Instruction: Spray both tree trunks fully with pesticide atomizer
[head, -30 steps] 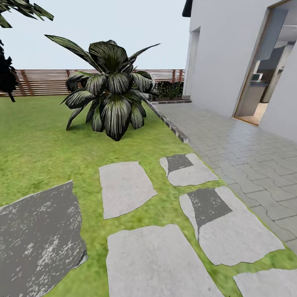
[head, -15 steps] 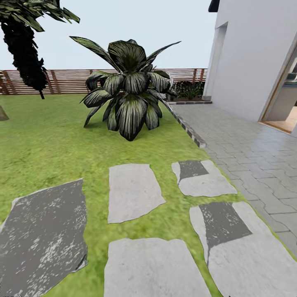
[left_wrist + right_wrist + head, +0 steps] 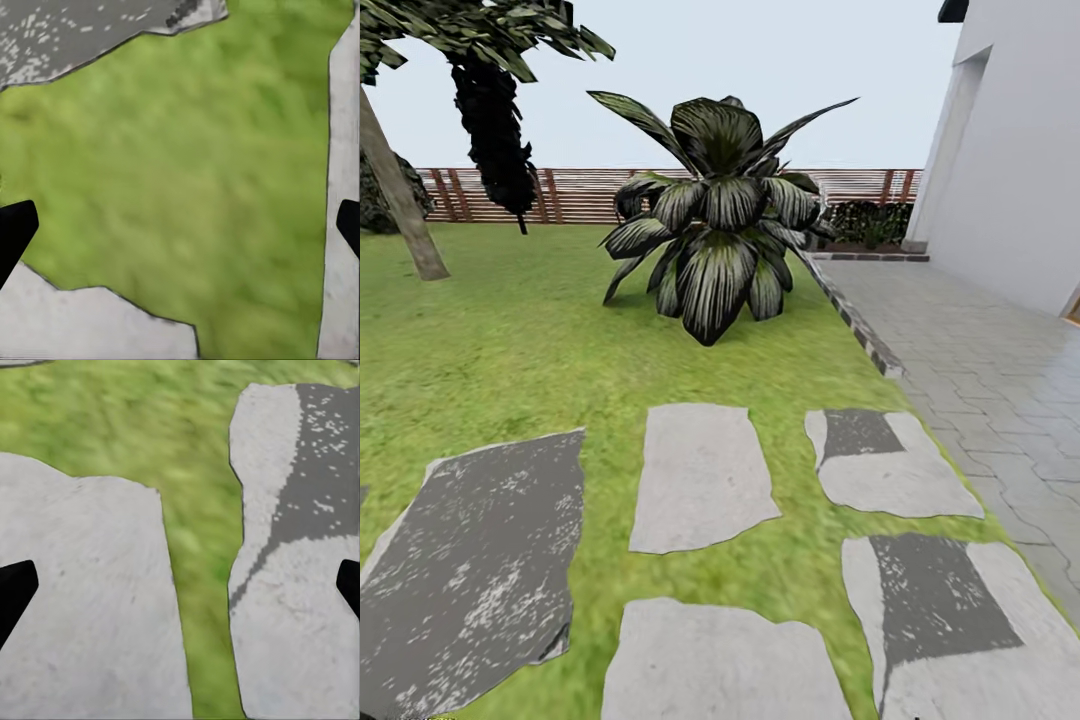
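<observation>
Both grippers spread wide over grass point(image 3: 490, 340), fingertips cropped at edges, leaning tree trunk point(image 3: 400, 205) top cut off

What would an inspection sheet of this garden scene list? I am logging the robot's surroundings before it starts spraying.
Surface: green lawn with flat stepping stones; grey paved patio to the right.
Job's things: one leaning bare tree trunk at far left; atomizer nothing seen.
Clutter: short fan-leaved palm mid-lawn.
Grippers: left pincer and right pincer both open, empty, above the ground.
Cables: nothing seen.
Surroundings: brown slat fence, white house wall.
</observation>
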